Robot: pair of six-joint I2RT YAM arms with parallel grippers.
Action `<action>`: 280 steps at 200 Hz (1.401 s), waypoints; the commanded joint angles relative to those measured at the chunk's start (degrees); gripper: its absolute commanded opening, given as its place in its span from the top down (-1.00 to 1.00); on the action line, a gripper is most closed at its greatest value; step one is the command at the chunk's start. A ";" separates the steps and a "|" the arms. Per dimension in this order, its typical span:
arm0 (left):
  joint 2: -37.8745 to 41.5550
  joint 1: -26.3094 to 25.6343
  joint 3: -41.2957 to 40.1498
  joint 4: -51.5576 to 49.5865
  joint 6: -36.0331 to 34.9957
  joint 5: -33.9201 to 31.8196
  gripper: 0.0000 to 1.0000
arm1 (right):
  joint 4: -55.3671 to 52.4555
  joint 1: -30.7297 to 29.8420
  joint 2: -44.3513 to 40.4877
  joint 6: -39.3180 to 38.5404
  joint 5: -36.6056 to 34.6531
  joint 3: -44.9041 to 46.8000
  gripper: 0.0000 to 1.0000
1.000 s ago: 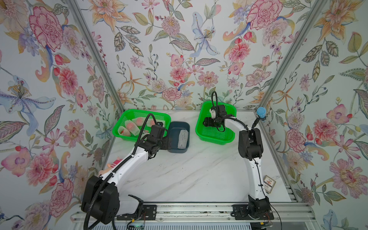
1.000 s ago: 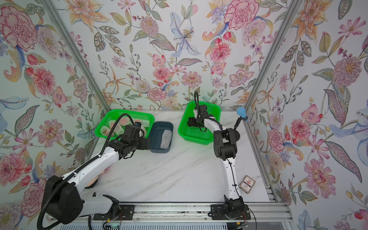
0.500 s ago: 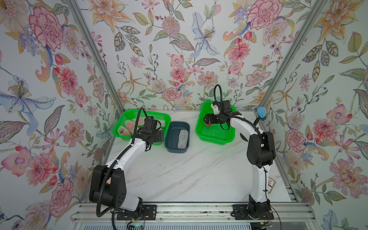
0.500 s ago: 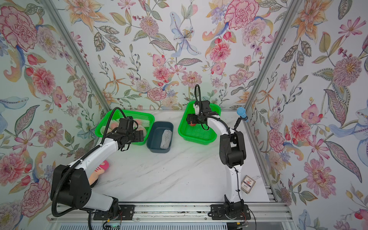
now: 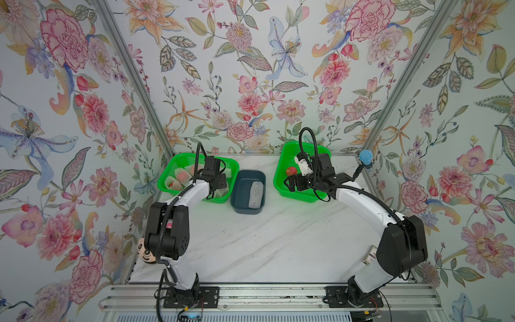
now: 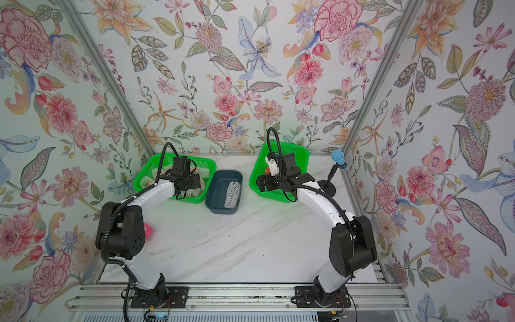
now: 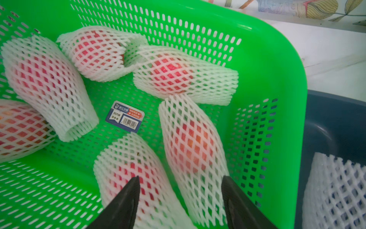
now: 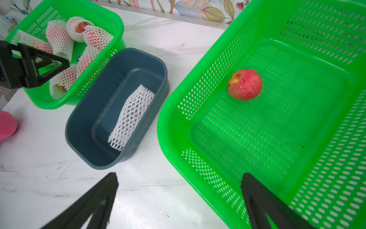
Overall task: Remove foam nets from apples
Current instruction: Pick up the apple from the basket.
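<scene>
Swung from the blue bin (image 5: 242,192) to the basket (image 7: 267,79) at back left of the bench (image 5: 278,245), left gripper (image 7: 180,179) hovers half-open, empty, over netted apples (image 7: 195,146); right gripper (image 8: 178,178) gapes empty near the bare apple (image 8: 245,84).

The bench (image 5: 264,245) lies bare across its middle and front edge, a wide passage. Along the back edge the bin (image 5: 245,210) sits just beside the left basket (image 5: 168,170), with a narrow strip of bench before the right basket (image 5: 280,167). Netted apples (image 7: 190,142) crowd the left basket; the right basket's floor holds one apple (image 8: 245,84). A stand (image 5: 365,157) blocks the back right corner, a toy (image 5: 145,252) the left edge.
</scene>
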State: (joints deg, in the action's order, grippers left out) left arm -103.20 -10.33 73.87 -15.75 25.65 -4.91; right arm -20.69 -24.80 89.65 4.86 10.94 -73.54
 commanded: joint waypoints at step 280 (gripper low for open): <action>2.62 0.75 2.34 2.34 1.61 -0.06 1.00 | 4.95 -7.45 -16.50 -4.43 9.54 13.07 -0.99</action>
State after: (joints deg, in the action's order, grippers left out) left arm -104.51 -10.13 77.54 -11.20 29.10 -4.93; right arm -17.17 -31.53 72.34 1.67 19.18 -60.29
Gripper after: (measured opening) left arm 0.050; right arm 0.993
